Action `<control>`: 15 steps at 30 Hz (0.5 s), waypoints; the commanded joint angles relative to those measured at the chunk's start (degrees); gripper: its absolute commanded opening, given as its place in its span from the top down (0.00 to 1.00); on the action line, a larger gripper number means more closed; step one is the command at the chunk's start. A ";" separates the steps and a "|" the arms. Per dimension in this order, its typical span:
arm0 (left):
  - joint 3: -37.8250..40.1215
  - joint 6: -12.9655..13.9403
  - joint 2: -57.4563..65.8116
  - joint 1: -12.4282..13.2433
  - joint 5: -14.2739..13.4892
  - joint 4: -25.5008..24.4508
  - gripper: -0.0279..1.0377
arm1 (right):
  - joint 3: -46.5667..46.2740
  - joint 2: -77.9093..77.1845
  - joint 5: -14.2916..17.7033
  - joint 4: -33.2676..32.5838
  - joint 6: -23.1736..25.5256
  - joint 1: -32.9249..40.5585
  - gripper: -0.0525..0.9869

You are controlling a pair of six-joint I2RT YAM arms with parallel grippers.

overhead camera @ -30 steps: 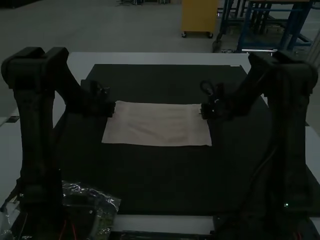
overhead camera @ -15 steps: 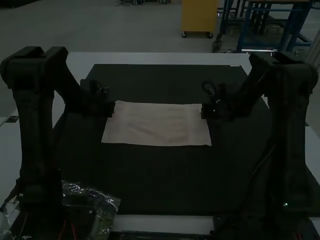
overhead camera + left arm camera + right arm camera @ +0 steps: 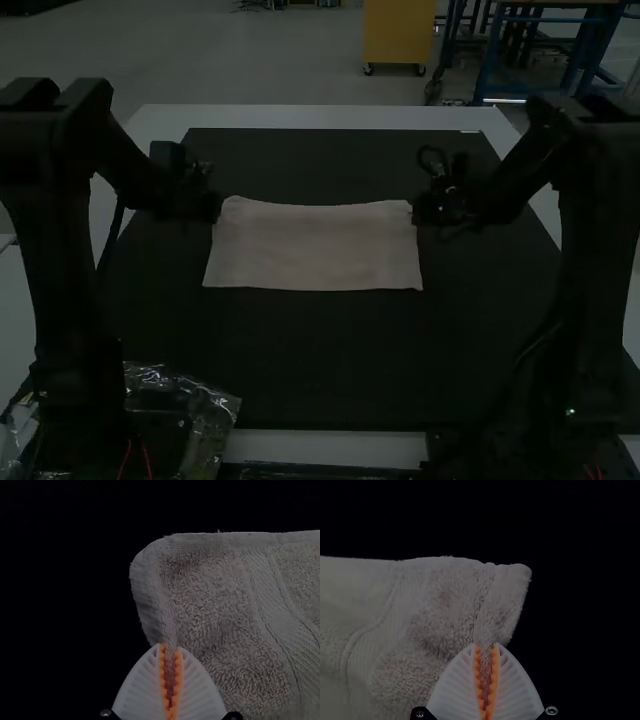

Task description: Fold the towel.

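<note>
Since the earlier frame, your black left arm (image 3: 65, 260) and black right arm (image 3: 590, 290) have shifted outward, and the far corners of the pale, rectangular terry towel (image 3: 312, 250) have drawn up and slightly apart. Its near edge lies where it did; the far edge now dips a little between your two holds.

Your left gripper (image 3: 170, 647) has its white ribbed fingers clamped on the towel's side hem, just short of a rounded corner. Your right gripper (image 3: 485, 646) is likewise closed on the towel, near the opposite far corner. So the grasp is done, and the lift looks barely begun. The towel is spread wide over the middle of the black mat (image 3: 320, 350), nearer its far side; you can't tell whether it is one layer or already doubled. No fold is under way, so carrying the far edge over, laying it down and letting go seem left to do.

You have a broad stretch of mat on the near side, more than beyond the towel, so bringing the far edge toward you looks like the roomier way. The mat's far edge meets the white table (image 3: 300, 117). Mind the crinkled see-through plastic bag (image 3: 205, 405) by your left arm's base. Pull too hard outward and the near edge may slide.
</note>
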 commanded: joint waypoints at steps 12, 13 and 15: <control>-7.44 3.96 -12.46 1.30 -1.52 -7.03 0.96 | -6.24 -11.06 -3.30 -6.38 -0.93 -1.66 0.97; -8.06 4.31 -13.34 1.22 -1.52 -7.21 0.96 | -6.68 -11.85 -3.47 -6.55 -1.10 -1.66 0.97; -9.02 5.02 -14.92 1.39 -1.52 -7.91 0.96 | -7.47 -13.26 -3.65 -7.43 -1.28 -1.66 0.97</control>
